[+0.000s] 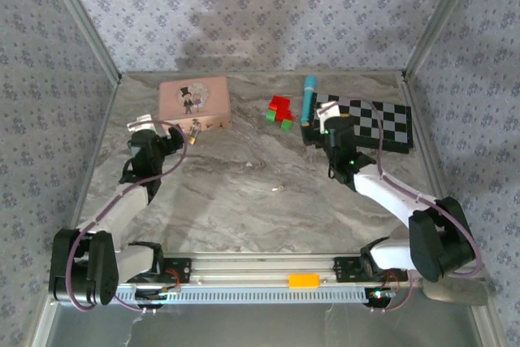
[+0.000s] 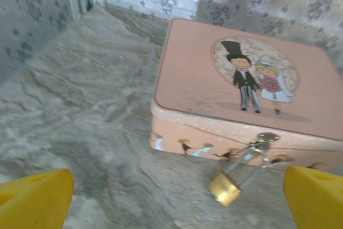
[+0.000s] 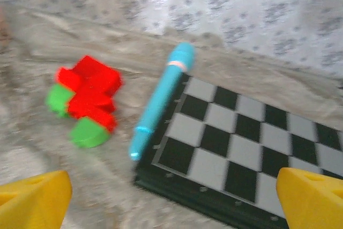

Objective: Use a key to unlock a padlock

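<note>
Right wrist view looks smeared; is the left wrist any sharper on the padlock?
Right wrist: yes, blurred, the blue pen and chessboard edges smeared. Left wrist: sharper, the padlock reads clearly against the pink box. Top external: evenly lit, soft shadow on the back wall.

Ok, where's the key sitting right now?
In the top view the key lies loose near the middle of the table, nearer and to the right of the padlock hanging on the pink box.

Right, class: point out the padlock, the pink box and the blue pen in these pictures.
padlock point(image 2: 224, 187), left wrist view, on its brass body.
pink box point(image 2: 198, 68), left wrist view, on the bare lid.
blue pen point(image 3: 158, 102), right wrist view, on its barrel.
</note>
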